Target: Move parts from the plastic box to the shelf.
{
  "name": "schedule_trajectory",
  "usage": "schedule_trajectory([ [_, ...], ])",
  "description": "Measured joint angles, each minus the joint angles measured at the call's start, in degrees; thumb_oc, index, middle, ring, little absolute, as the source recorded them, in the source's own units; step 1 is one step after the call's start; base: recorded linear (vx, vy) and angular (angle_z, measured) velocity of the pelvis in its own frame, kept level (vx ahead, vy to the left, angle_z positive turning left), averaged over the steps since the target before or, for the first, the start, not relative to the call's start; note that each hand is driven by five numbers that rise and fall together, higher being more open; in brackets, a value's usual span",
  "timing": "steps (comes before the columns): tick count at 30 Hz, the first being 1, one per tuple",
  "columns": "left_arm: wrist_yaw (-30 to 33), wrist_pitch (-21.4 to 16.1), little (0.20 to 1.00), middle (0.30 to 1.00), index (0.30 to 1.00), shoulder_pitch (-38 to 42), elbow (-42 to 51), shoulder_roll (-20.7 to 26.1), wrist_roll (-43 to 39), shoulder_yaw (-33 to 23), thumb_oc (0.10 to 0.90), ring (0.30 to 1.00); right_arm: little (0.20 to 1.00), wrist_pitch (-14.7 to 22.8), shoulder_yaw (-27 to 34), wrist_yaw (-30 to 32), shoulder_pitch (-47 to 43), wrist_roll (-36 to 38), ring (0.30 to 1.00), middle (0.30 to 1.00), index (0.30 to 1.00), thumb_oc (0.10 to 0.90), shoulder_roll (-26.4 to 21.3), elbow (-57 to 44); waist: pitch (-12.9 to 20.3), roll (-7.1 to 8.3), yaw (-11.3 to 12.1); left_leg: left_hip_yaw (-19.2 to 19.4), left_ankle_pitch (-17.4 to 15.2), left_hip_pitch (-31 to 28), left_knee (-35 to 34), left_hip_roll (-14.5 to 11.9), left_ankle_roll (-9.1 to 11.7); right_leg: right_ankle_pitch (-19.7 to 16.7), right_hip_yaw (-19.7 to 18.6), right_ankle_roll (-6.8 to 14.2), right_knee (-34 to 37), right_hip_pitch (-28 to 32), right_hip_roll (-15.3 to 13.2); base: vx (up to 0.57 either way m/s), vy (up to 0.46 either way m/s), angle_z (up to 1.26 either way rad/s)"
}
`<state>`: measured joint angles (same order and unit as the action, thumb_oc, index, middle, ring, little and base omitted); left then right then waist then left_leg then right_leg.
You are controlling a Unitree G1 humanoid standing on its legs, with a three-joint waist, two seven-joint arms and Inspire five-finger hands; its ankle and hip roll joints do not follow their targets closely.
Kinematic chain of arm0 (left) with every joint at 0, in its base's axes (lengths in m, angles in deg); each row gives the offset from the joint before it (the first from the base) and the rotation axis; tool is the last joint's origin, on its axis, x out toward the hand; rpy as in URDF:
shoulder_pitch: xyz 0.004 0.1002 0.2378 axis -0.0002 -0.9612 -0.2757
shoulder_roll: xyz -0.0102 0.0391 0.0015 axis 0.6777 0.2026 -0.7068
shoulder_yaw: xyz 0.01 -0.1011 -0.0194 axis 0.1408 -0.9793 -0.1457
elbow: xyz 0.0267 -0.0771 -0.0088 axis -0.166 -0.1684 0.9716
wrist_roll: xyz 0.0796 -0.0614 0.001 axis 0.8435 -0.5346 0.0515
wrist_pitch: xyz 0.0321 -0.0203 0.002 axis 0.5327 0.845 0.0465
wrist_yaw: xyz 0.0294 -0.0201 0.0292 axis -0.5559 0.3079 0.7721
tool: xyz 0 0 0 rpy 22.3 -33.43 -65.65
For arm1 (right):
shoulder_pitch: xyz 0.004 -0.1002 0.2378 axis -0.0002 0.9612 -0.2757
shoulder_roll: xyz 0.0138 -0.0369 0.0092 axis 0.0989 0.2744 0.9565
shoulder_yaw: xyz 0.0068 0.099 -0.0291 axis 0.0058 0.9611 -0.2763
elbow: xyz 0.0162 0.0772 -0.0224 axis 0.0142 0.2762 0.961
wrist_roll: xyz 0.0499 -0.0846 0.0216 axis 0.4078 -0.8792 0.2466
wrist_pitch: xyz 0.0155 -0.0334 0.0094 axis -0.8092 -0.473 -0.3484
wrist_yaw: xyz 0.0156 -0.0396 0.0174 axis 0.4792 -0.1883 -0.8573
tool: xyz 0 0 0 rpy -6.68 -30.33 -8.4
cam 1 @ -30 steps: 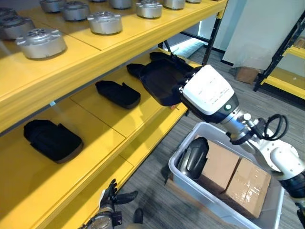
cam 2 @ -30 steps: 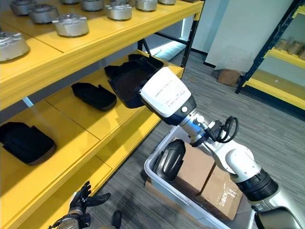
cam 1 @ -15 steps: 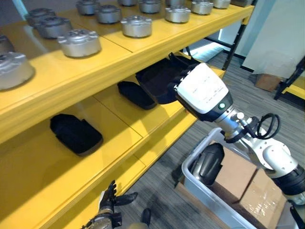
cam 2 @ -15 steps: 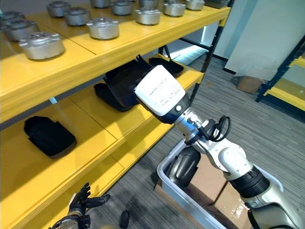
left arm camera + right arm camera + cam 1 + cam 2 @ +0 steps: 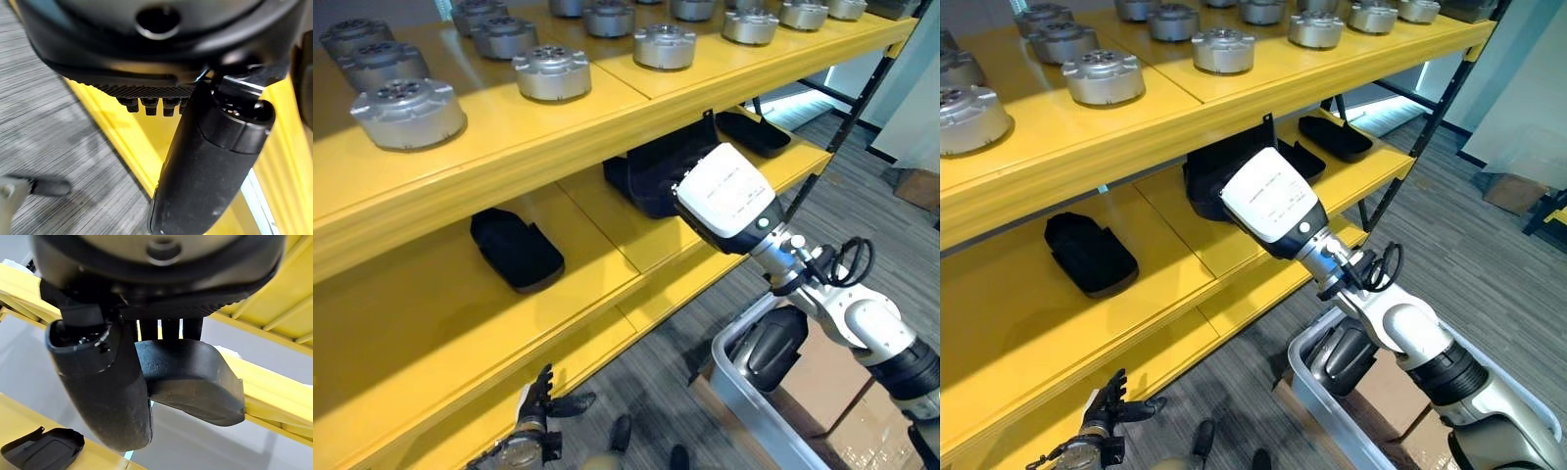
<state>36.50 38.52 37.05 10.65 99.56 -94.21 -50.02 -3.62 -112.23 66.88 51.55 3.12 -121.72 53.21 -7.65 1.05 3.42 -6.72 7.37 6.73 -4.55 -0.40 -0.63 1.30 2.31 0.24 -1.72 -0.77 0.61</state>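
Item: black part (image 5: 195, 382), moulded shell form, clamped in the right robot hand (image 5: 161, 328) between thumb and fingers, as read in the right wrist view. In the left eye view the part (image 5: 666, 171) is seen at centre frame, held over the middle level of the yellow shelf (image 5: 607, 235), with its upper edge reaching the underside of the top level; whether it touches the board cannot be told. Change noted: against the pictures of one second and half a second ago the whole scene has shifted, so the camera has moved; relative to the shelf, the part has been carried from the front edge further in over the middle board. Meaning, as a judgement: placing is close, and release is not yet made. Other stock on the middle level: one black part (image 5: 517, 252) at left of centre, one (image 5: 752, 132) at upper right. Top level: a row of silver round castings (image 5: 552, 72). Plastic box (image 5: 744, 392), lower right of frame, containing a dark rounded part (image 5: 773, 348) and cardboard boxes (image 5: 832, 382). Left robot hand (image 5: 536, 409), bottom left of frame, fingers spread and relaxed, empty, idle near the floor.
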Motion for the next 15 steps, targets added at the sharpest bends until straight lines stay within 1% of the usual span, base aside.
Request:
schedule_trajectory([
  [1,-0.1,0.0,1.000,1.000,1.000,-0.1,0.1,-0.2,0.0,0.1,0.900,1.000,0.300,0.1,0.3,0.0,0.1,0.3,0.300,0.300,0.300,0.400,0.0,-0.5,0.0,-0.07,-0.1,0.1,0.3,0.1,0.0,-0.2,0.5,-0.4,0.0,0.2,1.1,0.8,0.1,0.05,-0.037,0.08],
  [3,-0.1,0.0,1.000,1.000,1.000,-0.1,0.1,-0.2,0.1,0.1,0.900,1.000,0.300,0.6,0.4,0.0,0.1,0.7,0.300,0.300,0.300,0.400,0.0,-1.0,0.0,-0.05,0.0,0.1,0.5,0.0,0.0,-0.1,0.6,-1.1,0.2,0.6,2.7,1.8,0.1,0.04,-0.034,0.07],
  [4,-0.1,0.0,1.000,1.000,1.000,-0.1,0.2,-0.1,0.1,0.0,0.900,1.000,0.300,1.2,0.5,0.0,0.1,1.2,0.300,0.300,0.300,0.400,0.1,-1.1,0.0,-0.13,0.0,0.0,1.3,-0.5,0.0,0.0,1.2,-1.4,0.4,0.8,4.0,3.1,0.0,0.06,-0.056,0.10],
  [6,-0.2,0.0,1.000,1.000,1.000,-0.3,0.4,-0.3,0.1,0.1,0.900,1.000,0.300,1.3,0.5,0.0,0.3,1.5,0.300,0.300,0.300,0.400,0.3,-1.1,0.1,0.00,-0.1,-0.4,1.7,-2.1,0.0,1.0,0.9,-1.5,1.5,0.9,6.7,6.3,-0.7,0.04,-0.060,0.24],
  [8,-0.1,0.0,1.000,1.000,1.000,-0.3,1.5,-0.3,0.1,-0.1,0.900,1.000,0.300,1.2,0.5,0.0,0.3,2.3,0.300,0.300,0.300,0.400,0.4,-1.2,0.1,-0.02,0.0,-1.6,1.8,-2.2,0.0,1.6,0.8,-1.2,2.2,1.3,6.7,6.8,-0.8,0.03,-0.076,0.33],
  [9,-0.1,0.0,1.000,1.000,1.000,-0.5,1.8,-0.3,0.1,-0.2,0.900,1.000,0.300,1.1,0.5,0.0,0.3,2.3,0.300,0.300,0.300,0.400,0.4,-1.1,0.1,-0.02,0.3,-2.1,1.8,-2.2,0.1,1.8,0.8,-0.9,2.9,1.6,6.7,7.2,-0.9,0.00,-0.087,0.43],
  [10,-0.1,0.0,1.000,1.000,1.000,-0.1,1.9,-0.3,0.1,-0.2,0.900,1.000,0.300,0.9,0.6,0.0,0.1,2.4,0.300,0.300,0.300,0.400,0.4,-1.1,0.1,-0.01,1.4,-3.0,1.8,-2.3,0.1,2.0,0.8,-0.4,3.1,1.7,6.7,7.5,-0.9,-0.01,-0.047,0.37],
  [11,0.0,0.0,1.000,1.000,1.000,-0.3,1.9,-0.2,0.0,-0.4,0.900,1.000,0.300,0.9,0.6,0.0,0.1,2.4,0.300,0.300,0.300,0.400,0.6,-1.1,0.1,0.00,2.0,-3.1,1.8,-2.3,0.1,2.1,0.9,-0.1,3.3,1.6,6.7,7.6,-0.8,-0.10,-0.049,0.26],
  [12,0.0,0.1,1.000,1.000,1.000,-0.6,1.8,-0.1,0.0,-0.8,0.900,1.000,0.300,0.8,0.6,0.0,0.1,2.4,0.300,0.300,0.300,0.400,0.6,-1.1,0.1,0.00,1.7,-3.2,1.9,-2.3,0.1,2.1,1.0,0.0,3.6,1.4,6.7,7.7,-0.8,-0.09,-0.022,0.09],
  [14,-0.1,0.2,1.000,1.000,1.000,-0.5,1.9,-0.1,0.0,-0.9,0.900,1.000,0.300,0.7,0.8,0.4,0.1,2.9,0.300,0.300,0.300,0.400,0.7,-0.6,-0.1,0.14,1.8,-3.5,2.3,-1.0,1.5,2.4,1.7,0.1,4.6,1.2,6.7,7.5,-0.5,-0.16,0.004,0.33],
  [15,-0.1,0.2,1.000,1.000,1.000,0.3,1.7,-0.1,-0.1,-0.3,0.900,1.000,0.300,0.1,1.0,0.5,0.2,2.9,0.300,0.300,0.300,0.400,0.2,-0.5,-0.8,-0.57,1.4,-5.2,3.2,0.3,1.8,2.7,3.3,-0.1,6.7,0.5,6.2,7.8,0.1,-0.19,0.056,1.40],
])
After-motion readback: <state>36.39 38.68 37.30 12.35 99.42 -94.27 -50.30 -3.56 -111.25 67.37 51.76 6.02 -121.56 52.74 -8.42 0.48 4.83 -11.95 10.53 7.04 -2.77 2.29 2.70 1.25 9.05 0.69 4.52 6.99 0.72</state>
